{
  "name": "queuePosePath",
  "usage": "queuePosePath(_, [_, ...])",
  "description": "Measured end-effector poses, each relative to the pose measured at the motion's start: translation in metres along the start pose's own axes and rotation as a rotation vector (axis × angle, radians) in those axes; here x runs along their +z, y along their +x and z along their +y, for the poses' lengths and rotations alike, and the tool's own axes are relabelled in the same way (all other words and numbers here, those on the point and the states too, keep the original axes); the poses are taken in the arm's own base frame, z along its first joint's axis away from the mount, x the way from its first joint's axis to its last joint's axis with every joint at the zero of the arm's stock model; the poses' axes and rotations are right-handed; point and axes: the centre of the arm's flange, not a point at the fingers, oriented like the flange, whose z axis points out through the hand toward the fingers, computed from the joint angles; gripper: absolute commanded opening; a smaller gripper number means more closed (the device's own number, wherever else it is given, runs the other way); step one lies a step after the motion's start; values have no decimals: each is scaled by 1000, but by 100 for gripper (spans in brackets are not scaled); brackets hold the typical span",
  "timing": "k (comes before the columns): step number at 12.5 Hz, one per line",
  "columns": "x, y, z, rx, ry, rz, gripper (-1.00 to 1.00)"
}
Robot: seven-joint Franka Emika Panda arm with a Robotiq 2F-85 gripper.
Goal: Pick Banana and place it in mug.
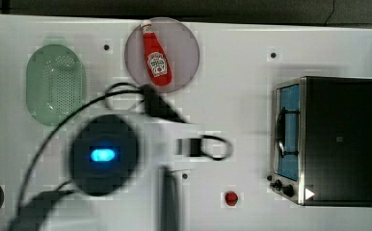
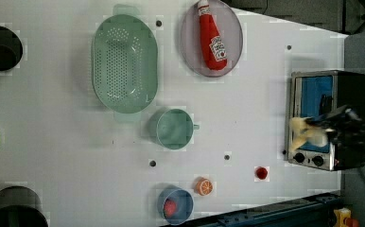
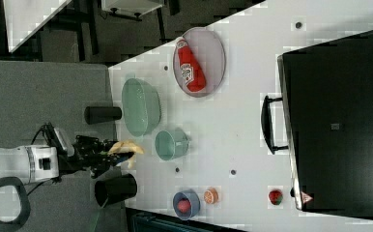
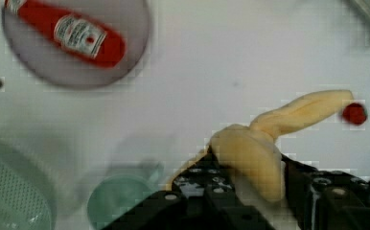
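Note:
My gripper [image 4: 256,189] is shut on a pale yellow peeled banana [image 4: 262,151], held well above the table. Its loose peel strips trail out to the side. In the right view the banana [image 3: 125,147] juts from the gripper [image 3: 108,154] toward the mug [image 3: 170,144], a small round muted-green cup standing upright and empty beside the colander. In the left view the gripper [image 2: 331,132] and banana [image 2: 302,133] hang in front of the toaster oven, far to the right of the mug [image 2: 173,128]. The wrist view has the mug [image 4: 121,201] below and beside the fingers.
A green perforated colander [image 2: 124,68] sits by the mug. A ketchup bottle [image 2: 211,35] lies on a grey plate [image 2: 232,33]. A toaster oven [image 2: 346,90], a blue bowl [image 2: 175,205], an orange slice [image 2: 203,186] and a small red ball [image 2: 262,173] stand around. Black cylinders [image 2: 0,47] line one edge.

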Motion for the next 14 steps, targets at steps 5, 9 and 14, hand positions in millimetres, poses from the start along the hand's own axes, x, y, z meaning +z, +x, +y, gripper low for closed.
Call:
queuePosePath(5, [43,-144,-85,-60,-19,-63,-32])
queuePosePath(9, [96,-193,-109,-13,54,-49,-32])
queuePosePath(14, [199,-145,-116,145,54,-123,-32])
